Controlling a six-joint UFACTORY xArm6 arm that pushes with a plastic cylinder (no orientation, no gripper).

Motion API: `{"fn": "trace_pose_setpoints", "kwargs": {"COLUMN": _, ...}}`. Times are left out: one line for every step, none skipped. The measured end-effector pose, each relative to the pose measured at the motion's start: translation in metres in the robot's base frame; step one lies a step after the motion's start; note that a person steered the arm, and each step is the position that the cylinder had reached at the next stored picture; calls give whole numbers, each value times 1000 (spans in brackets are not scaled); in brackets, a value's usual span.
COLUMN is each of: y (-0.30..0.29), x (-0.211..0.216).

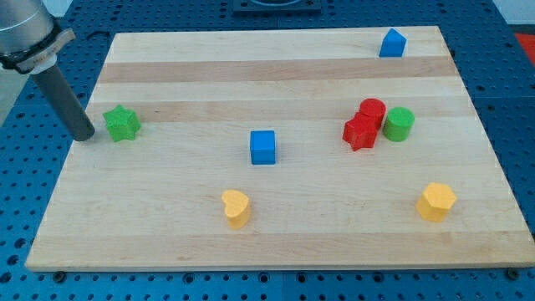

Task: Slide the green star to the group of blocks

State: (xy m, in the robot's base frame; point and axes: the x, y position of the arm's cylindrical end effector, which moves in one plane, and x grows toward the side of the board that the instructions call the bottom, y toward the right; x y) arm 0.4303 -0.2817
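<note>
The green star [122, 124] lies near the board's left edge. My tip [84, 136] rests just left of it, close to the star, with a small gap or light contact. The group of blocks sits at the view's right: a red cylinder [372, 110], a red star-like block [360, 132] and a green cylinder [399, 124], all touching or nearly so.
A blue cube [262, 147] stands mid-board between the star and the group. A yellow heart [236, 208] lies at the bottom centre, a yellow hexagon [436, 201] at the bottom right, a blue block [392, 43] at the top right. The wooden board [276, 242] rests on a blue perforated table.
</note>
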Motion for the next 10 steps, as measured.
{"fn": "trace_pose_setpoints", "kwargs": {"y": 17, "x": -2}}
{"fn": "trace_pose_setpoints", "kwargs": {"y": 40, "x": -13}}
{"fn": "trace_pose_setpoints", "kwargs": {"y": 58, "x": -26}}
{"fn": "trace_pose_setpoints", "kwargs": {"y": 76, "x": -42}}
{"fn": "trace_pose_setpoints", "kwargs": {"y": 92, "x": -51}}
{"fn": "trace_pose_setpoints", "kwargs": {"y": 134, "x": -51}}
{"fn": "trace_pose_setpoints", "kwargs": {"y": 172, "x": -41}}
{"fn": "trace_pose_setpoints", "kwargs": {"y": 191, "x": -13}}
{"fn": "trace_pose_setpoints", "kwargs": {"y": 191, "x": 11}}
{"fn": "trace_pose_setpoints", "kwargs": {"y": 191, "x": 10}}
